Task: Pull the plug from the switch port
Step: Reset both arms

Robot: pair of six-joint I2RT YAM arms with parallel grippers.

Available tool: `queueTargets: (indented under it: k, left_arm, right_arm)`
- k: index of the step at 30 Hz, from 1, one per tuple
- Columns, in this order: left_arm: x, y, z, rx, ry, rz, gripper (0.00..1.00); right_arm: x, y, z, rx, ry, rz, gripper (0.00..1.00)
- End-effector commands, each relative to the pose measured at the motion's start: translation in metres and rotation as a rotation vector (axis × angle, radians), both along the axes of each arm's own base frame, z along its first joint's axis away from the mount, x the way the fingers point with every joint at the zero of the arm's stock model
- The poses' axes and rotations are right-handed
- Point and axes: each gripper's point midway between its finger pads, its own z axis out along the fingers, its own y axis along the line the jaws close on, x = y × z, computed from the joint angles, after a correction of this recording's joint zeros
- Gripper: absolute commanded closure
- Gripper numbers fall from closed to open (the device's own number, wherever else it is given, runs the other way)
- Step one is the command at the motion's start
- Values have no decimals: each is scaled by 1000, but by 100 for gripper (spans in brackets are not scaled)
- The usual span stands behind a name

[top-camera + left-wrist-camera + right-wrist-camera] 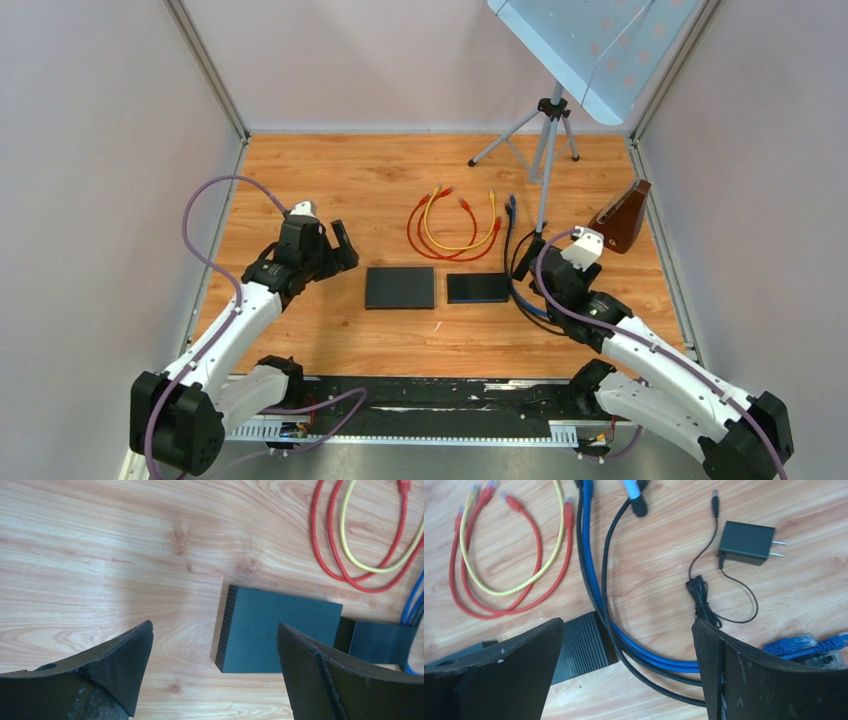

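Note:
Two flat dark boxes lie side by side mid-table: a larger one (400, 288) (280, 630) and a smaller switch (477, 288) (382, 641) with a ribbed top (584, 642). Blue cables (596, 575) (412, 602) and black cables (649, 672) curve past the small box's right end. No frame shows a plug seated in a port. My left gripper (343, 250) (214, 626) hovers open, left of the larger box. The right gripper (540, 265) (627, 624) hangs open above the cables at the small box's right end. Nothing is between either pair of fingers.
Red cables (425, 235) (524, 602) and a yellow patch cable (460, 243) (499, 587) lie looped behind the boxes. A black power adapter (746, 542) with its thin cord lies to the right, with loose blue plugs (791, 643) nearby. A tripod (548, 130) and a brown object (625, 215) stand at the back right.

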Motion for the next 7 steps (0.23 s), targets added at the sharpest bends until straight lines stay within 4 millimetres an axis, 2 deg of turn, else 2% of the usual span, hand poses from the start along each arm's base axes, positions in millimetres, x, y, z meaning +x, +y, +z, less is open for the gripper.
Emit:
queueTargets:
  k: [1, 7]
  left_arm:
    - [12, 18, 19, 64, -61, 98, 0]
    - [16, 20, 31, 74, -96, 98, 0]
  right_arm:
    - [4, -18, 13, 76, -91, -128, 0]
    - [4, -12, 7, 113, -69, -127, 0]
